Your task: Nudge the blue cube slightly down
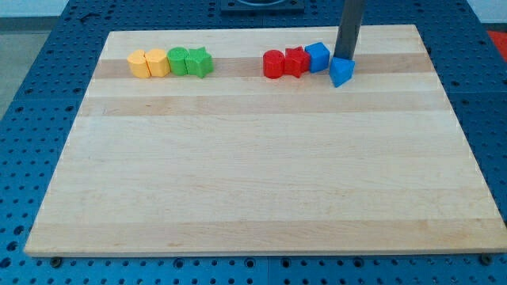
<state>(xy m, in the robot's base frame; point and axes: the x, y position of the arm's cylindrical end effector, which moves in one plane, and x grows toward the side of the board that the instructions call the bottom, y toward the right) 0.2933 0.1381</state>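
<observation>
Though the rod carries no gripper, so nothing is held, my tip [344, 57] touches the blue wedge [341, 72], with the blue cube [318, 57] just left on the bench [253, 174].

Your arm showed only as its straight dark grey rod [349, 28], which came down from the view's top edge, right of centre. It stood almost upright, leaning very slightly so that its upper part sat a little further toward the view's right than its lower part. The rod kept an even width along the whole stretch you could see. My tip [344, 58] was at the rod's lower end, low against the surface in the far right part of the view. The rest of your arm, above the rod, lay outside the view, so its pose could not be told.
</observation>
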